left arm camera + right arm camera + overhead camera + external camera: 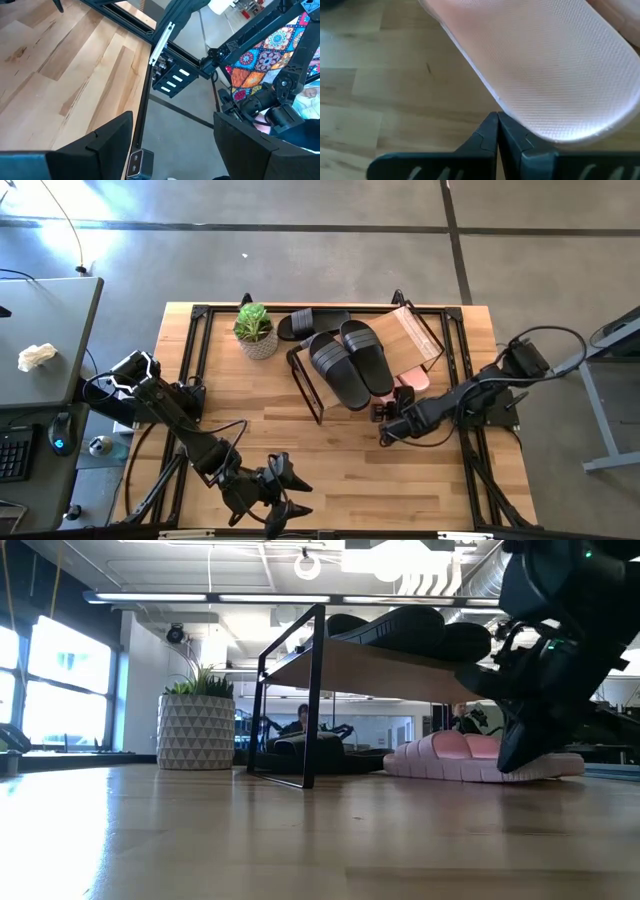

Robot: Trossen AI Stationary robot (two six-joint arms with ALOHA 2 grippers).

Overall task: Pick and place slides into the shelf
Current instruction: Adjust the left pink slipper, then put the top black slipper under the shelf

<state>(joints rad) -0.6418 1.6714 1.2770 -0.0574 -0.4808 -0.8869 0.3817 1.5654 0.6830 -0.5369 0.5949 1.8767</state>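
Two black slides [350,360] lie side by side on the shelf's wood board [412,330], which the low view shows from below [380,665]. A third black slide [310,322] lies on the table behind the shelf. A pale pink slide [450,755] rests on its sole on the table by the shelf's right end [412,378], and a second pink one [620,15] is beside it. My right gripper [497,120] is shut, its tips at the pink slide's rounded end. My left gripper [172,150] hangs open at the table's near edge [285,490], with nothing between its fingers. My right gripper's shut fingertips [490,131] stand right at the rim of the pink slide's rounded end [495,102], slanting down from the table's near right side. Whether they touch the rim I cannot tell. The slide lies flat on the table.
A potted green plant [255,330] stands at the far left of the shelf. The shelf's black metal frame [310,690] reaches down to the table. Black rails [190,360] run along the table's edges. Bare wood [330,460] lies between the two grippers.
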